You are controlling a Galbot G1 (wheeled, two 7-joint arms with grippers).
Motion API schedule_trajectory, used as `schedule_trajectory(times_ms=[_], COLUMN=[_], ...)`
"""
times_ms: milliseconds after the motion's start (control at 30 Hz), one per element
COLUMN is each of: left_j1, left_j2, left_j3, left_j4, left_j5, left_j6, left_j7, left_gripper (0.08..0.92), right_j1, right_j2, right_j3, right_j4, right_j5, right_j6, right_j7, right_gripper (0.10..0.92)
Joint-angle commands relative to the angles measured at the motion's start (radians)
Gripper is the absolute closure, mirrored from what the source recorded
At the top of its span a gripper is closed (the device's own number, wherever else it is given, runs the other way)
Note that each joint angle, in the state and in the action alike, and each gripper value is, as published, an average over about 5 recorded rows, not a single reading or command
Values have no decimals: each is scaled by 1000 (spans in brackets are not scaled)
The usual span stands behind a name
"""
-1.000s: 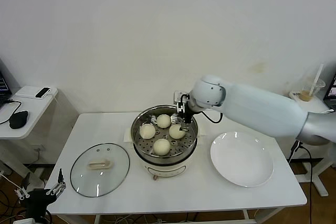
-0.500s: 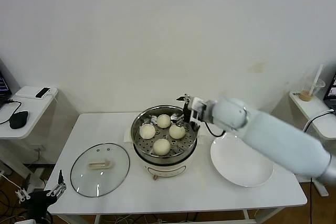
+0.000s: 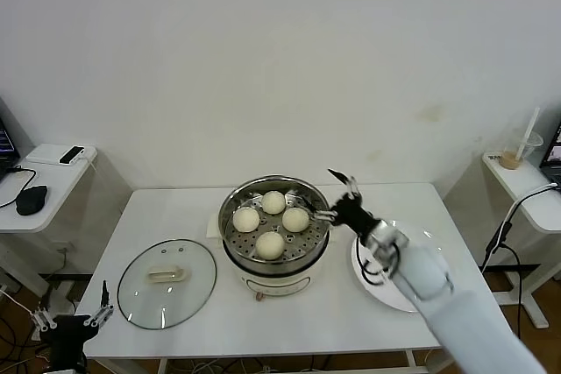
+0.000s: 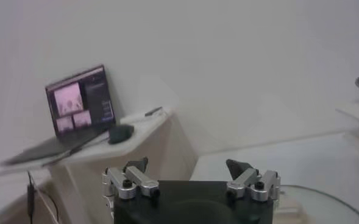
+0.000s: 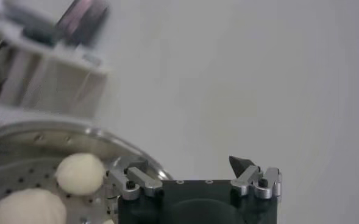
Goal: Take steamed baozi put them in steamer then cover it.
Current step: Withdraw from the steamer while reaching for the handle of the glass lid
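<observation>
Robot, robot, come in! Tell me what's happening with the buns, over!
Right gripper open, empty, beside steamer. Left gripper open, parked low. Four baozi inside. Cover on table, not on.

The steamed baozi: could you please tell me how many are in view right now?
4, all on the perforated tray inside the steamer: one at the back, one on the robot's left, one on its right, one at the front. None seems hidden.
</observation>
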State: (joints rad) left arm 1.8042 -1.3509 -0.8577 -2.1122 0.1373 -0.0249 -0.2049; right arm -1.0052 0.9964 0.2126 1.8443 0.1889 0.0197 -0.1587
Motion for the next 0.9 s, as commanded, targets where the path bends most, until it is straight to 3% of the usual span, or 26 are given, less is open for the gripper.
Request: schedule_trajectory(times_ms=[33,300,633,900], left_j1=[-14,-49,-189,-226], left_j2=[11,46,155,177], left_j3=[-1,78,161,215], left_j4=[147,180,290,343], left_j5=[973,1193,1163,1151], left_j6=[-160,-113,-78,-60], left_j7=[-40,0,38,61], left_gripper=[177,177,177,177], right_j1=[-604,-644,-699,-722], right_j2=[284,328,354,382], right_j3=[533,590,640,660], right_j4=[108,125,183,203], right_j5=[-23,-1,47,40], right_j6=[209,186,142,144], right_j7=[-30,-21,-10,-8], right_gripper=[203,203,203,203])
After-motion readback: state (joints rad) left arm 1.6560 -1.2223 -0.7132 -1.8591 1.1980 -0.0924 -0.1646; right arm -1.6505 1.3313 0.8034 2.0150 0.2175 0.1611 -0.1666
